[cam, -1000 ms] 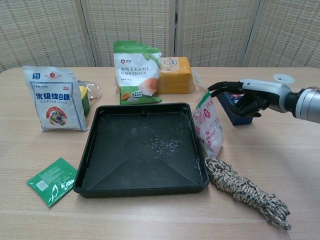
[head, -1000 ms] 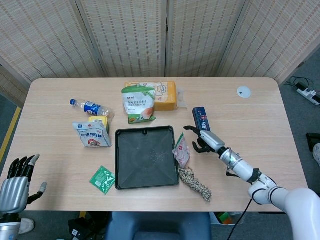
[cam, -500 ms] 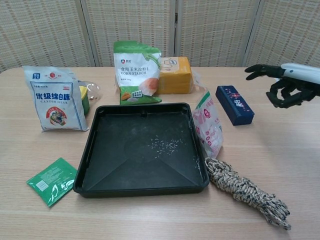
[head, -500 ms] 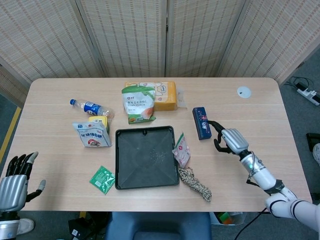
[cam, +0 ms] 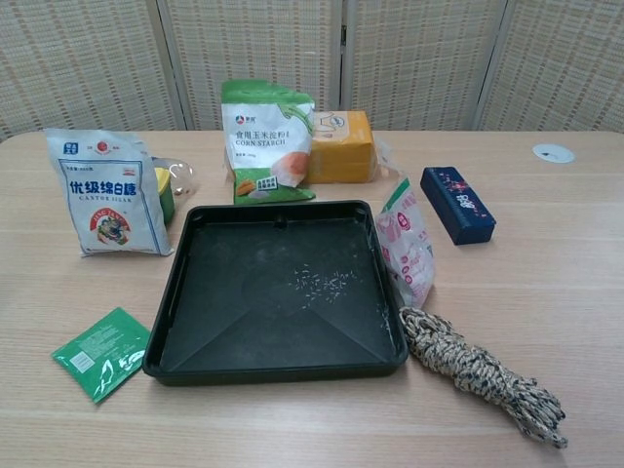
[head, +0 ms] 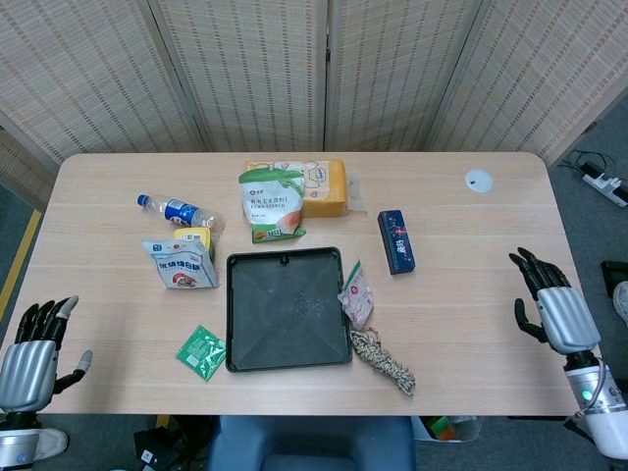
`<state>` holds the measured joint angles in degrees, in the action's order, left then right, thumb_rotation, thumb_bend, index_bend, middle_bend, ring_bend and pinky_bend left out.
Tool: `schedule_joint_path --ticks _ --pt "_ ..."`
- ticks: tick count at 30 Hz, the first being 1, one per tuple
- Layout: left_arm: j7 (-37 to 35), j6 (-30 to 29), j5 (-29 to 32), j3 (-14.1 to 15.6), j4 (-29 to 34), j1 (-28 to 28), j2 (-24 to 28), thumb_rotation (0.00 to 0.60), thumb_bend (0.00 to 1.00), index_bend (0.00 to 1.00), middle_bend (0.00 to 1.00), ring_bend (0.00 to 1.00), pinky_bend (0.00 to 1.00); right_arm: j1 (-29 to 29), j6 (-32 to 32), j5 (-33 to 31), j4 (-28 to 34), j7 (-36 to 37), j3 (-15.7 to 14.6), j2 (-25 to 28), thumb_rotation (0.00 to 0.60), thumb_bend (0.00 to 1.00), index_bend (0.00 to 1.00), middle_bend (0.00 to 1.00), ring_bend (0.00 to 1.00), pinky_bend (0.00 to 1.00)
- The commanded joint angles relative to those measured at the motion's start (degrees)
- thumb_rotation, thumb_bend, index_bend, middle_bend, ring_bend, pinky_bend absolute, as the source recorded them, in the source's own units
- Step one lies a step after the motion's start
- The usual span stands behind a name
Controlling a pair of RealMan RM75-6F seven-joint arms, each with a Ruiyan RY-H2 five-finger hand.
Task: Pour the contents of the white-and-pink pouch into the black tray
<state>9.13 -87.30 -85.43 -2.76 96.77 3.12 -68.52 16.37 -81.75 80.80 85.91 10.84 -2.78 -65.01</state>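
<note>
Head view: right hand (head: 551, 306) and left hand (head: 31, 355) both spread, holding nothing

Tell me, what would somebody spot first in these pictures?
Probably the big black tray in the middle of the table, with a little sprinkle of pale grains in it. Leaning right by its right edge stands the white-and-pink pouch, and a bundle of rope lies just in front of that. Each robot hand, left and right, waits open by the table's sides.
</note>
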Motion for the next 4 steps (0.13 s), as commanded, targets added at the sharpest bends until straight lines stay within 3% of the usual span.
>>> schedule_joint_path --ticks 1,4 --pt "0.04 -0.13 -0.10 0.05 0.11 -0.05 -0.01 0.600 0.40 0.04 0.13 0.09 0.00 -3.56 -4.00 0.97 1.58 -2.21 -0.57 0.76 0.600 0.66 0.00 0.03 0.07 0.07" --pt "0.07 -0.32 -0.25 0.17 0.23 -0.15 -0.02 0.600 0.40 0.04 0.13 0.09 0.00 -5.56 -6.05 1.78 2.17 -2.61 -0.64 0.93 0.600 0.66 0.00 0.02 0.06 0.05"
